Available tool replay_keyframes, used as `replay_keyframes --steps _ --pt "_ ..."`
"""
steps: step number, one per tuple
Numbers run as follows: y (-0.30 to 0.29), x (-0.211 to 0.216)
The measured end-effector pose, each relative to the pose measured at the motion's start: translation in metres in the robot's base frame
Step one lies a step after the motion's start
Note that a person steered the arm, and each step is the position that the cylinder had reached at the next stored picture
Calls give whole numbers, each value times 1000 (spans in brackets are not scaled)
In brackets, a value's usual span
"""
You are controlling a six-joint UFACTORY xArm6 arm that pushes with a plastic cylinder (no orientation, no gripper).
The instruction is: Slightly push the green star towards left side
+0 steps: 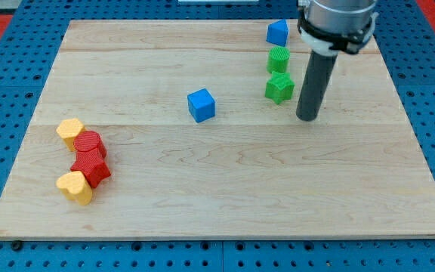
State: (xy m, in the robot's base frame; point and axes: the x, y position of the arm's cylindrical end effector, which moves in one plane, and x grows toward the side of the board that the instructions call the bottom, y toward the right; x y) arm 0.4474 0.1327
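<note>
The green star (279, 88) lies on the wooden board (225, 174) at the upper right. My tip (306, 119) stands just to the star's right and slightly below it, with a small gap between them. A green round block (279, 59) sits directly above the star, close to it.
A blue block (277, 32) sits near the board's top edge above the green blocks. A blue cube (201, 104) lies near the middle. At the left, two yellow blocks (70, 131) (75, 187) and two red blocks (89, 143) (91, 168) form a cluster.
</note>
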Motion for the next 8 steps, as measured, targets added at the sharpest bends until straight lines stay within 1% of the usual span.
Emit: replay_keyframes --steps 1,2,4,5,6,7,8 --pt "-2 43" --pt "-37 65" --pt "-146 48" --pt "-172 26" --pt "-149 35" --pt "-69 7" --pt "2 -33"
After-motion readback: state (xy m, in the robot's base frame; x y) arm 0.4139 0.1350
